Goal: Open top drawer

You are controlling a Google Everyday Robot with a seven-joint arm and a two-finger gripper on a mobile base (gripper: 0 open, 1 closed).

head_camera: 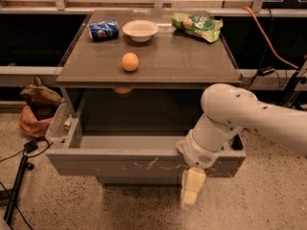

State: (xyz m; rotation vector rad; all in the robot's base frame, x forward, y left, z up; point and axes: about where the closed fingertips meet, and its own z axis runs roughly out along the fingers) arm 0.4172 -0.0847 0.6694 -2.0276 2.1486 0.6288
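The top drawer (105,164), a wide grey drawer with pale scratches on its flat front, stands pulled well out from under the tabletop (187,61), and its inside looks dark, with an orange thing at the back. My gripper (192,188), pale yellow, hangs down over the right part of the drawer front, below its top edge. The white arm (240,114) reaches in from the right and covers the drawer's right end.
On the tabletop lie an orange (130,62), a white bowl (140,30), a blue can (103,30) on its side and a green chip bag (196,25). A brown bag (38,109) and cables (19,152) lie on the floor at the left. A narrower drawer front (139,180) shows below.
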